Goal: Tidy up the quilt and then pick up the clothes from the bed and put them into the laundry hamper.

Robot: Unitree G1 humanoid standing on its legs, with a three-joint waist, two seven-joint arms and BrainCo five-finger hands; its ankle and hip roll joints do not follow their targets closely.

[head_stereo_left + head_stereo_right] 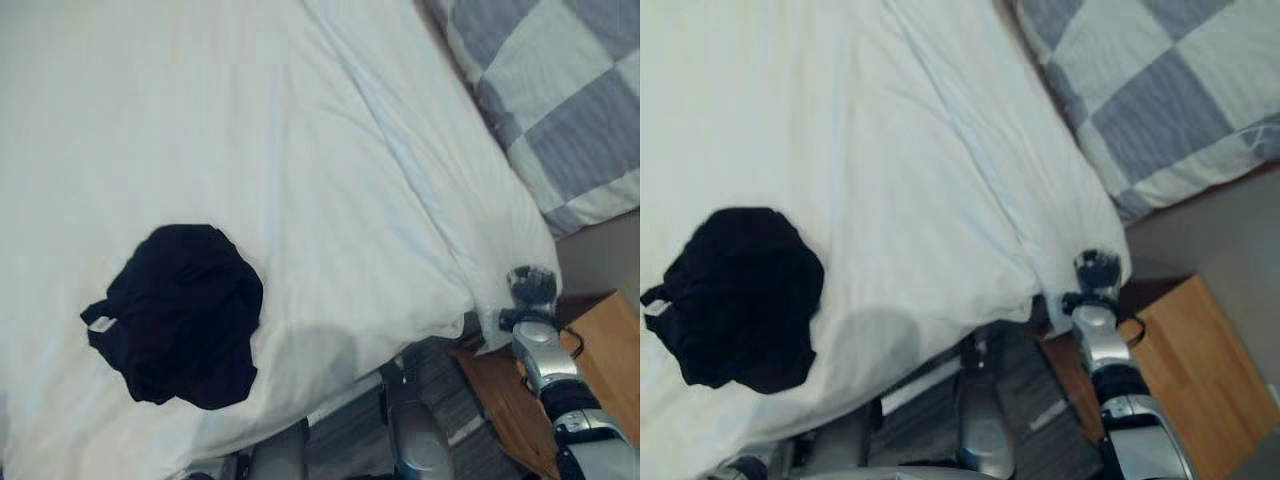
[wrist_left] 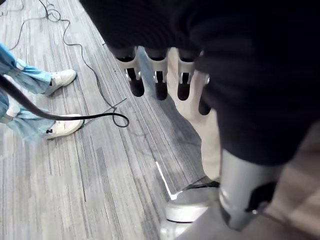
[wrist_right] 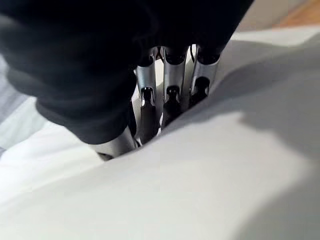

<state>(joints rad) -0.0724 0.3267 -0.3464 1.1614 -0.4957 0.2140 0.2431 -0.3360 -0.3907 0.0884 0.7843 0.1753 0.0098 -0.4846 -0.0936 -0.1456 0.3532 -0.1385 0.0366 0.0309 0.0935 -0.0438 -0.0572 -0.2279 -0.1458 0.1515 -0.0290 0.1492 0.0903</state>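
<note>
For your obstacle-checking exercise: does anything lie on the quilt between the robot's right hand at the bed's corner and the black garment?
Nothing visible does: only bare white quilt lies between the right hand and the black garment.

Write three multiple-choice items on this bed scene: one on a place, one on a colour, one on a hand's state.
1. Where does the black garment lie?
A. on the white quilt
B. on the floor
C. on the wooden nightstand

2. What colours is the pillow?
A. red and white
B. grey-blue and white checks
C. plain black

3. What is the left robot hand doing?
A. gripping cloth
B. hanging above the floor, holding nothing
C. pressing the pillow

Key: 1 A, dark heap on quilt; 2 B, checks visible; 3 B, its fingers point down with nothing in them.
</note>
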